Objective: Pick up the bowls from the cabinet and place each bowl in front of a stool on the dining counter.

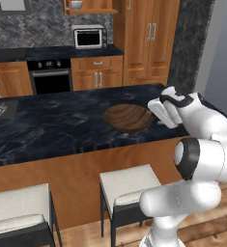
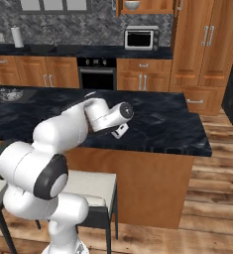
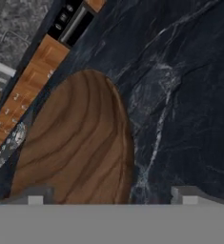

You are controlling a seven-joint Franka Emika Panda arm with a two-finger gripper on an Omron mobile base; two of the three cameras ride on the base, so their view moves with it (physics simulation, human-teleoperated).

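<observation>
The dark brown wooden bowl (image 1: 128,117) sits on the black marbled worktop (image 1: 47,125) above a stool (image 1: 129,185); the pincer (image 3: 112,194) stands apart. The grey-white bowl (image 1: 77,4) waits in the cabinet (image 1: 93,6).

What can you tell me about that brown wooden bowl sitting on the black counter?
The wooden bowl is round, wide and shallow, dark brown with curved grain lines across it. It sits upright and looks empty on the dining counter, the black marbled stone top, near its front edge above a stool. The gripper hangs at its rim with jaws open; the fingertips do not pinch it.
</observation>
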